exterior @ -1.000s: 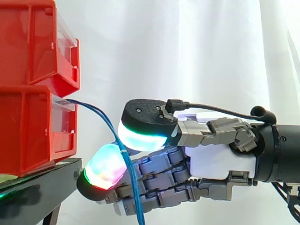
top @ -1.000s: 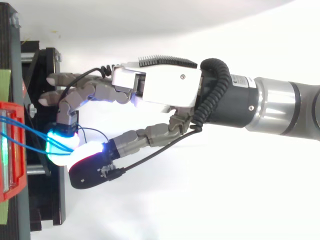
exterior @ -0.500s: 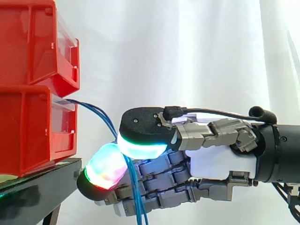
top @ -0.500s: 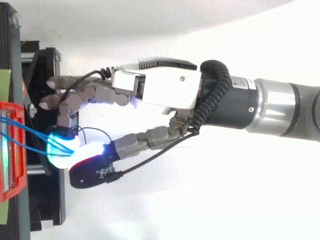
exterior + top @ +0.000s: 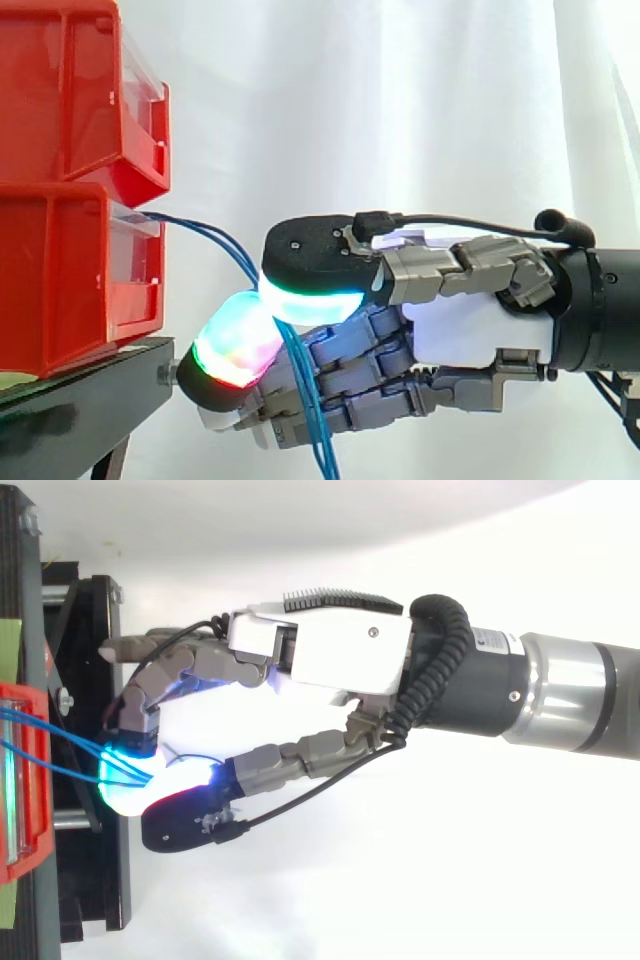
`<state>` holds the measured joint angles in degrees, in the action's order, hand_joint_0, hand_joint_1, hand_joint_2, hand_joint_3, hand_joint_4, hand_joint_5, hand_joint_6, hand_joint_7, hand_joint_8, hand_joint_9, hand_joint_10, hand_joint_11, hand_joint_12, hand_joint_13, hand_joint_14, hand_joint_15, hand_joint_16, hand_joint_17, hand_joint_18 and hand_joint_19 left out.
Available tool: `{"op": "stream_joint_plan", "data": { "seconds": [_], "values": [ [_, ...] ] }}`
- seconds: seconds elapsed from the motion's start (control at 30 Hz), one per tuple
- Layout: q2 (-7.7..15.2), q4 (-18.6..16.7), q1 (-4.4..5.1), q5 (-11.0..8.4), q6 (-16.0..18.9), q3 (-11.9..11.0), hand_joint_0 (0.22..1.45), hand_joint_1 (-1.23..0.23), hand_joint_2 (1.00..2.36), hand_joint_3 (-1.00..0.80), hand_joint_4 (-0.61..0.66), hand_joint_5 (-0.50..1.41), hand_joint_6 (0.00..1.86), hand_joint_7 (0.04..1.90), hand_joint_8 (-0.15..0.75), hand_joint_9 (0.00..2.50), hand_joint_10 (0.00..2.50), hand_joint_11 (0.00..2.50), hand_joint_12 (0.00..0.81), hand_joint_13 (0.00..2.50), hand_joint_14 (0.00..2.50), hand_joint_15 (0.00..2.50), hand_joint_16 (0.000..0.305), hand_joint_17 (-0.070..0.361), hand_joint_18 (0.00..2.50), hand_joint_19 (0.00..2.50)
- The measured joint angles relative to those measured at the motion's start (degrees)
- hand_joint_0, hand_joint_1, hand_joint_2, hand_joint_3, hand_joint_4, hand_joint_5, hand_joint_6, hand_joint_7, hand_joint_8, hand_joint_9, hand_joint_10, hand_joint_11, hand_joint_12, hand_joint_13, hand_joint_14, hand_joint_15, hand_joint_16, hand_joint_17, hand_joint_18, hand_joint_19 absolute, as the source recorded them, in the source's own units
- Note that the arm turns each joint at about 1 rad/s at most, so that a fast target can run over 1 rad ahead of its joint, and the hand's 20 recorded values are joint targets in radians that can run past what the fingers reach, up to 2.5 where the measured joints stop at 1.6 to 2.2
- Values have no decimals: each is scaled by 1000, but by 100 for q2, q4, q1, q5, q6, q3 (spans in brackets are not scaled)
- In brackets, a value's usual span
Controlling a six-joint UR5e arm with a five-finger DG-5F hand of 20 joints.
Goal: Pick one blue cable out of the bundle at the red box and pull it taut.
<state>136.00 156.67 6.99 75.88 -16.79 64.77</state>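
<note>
in the side view, at lower centre, the hand (image 5: 470, 335) is pinching the blue cables (image 5: 222, 238) between its glowing pads, just right of the red box (image 5: 70, 270) at the left edge, with the strands hanging below the fingers, and in the top view the hand (image 5: 330, 660) is clamping the same blue cables (image 5: 60, 737) at centre left, beside the red box (image 5: 30, 780).

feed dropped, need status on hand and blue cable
Hand shut on blue cables. Cables curved from red box, not taut. Several strands caught, not one.
</note>
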Motion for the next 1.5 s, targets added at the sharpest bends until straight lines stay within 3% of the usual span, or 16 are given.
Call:
{"op": "stream_joint_plan", "data": {
  "seconds": [0.6, 0.97, 1.3, 1.5],
  "values": [
    [-307, 662, 13, -36, 36, -16, 661, -769, 1021, -141, 94, -221, 924, 717, 297, 553, 9, 458, 365, 213, 0, 77, 54, 121, 170, 0],
    [-387, 1296, 13, -62, 401, -183, 726, -873, 1017, -262, 96, -228, 929, 745, 284, 545, 11, 450, 368, 252, 1, 58, 54, 121, 263, 0],
    [-389, 1502, 33, -64, 712, -216, 725, -868, 1010, -388, 151, -227, 914, 743, 284, 547, 11, 445, 369, 270, 0, 62, 53, 119, 301, 0],
    [-390, 1512, 36, -65, 751, -219, 626, -745, 1003, -467, 148, -223, 911, 776, 291, 549, 10, 444, 370, 259, 2, 90, 53, 118, 265, 9]
  ]
}}
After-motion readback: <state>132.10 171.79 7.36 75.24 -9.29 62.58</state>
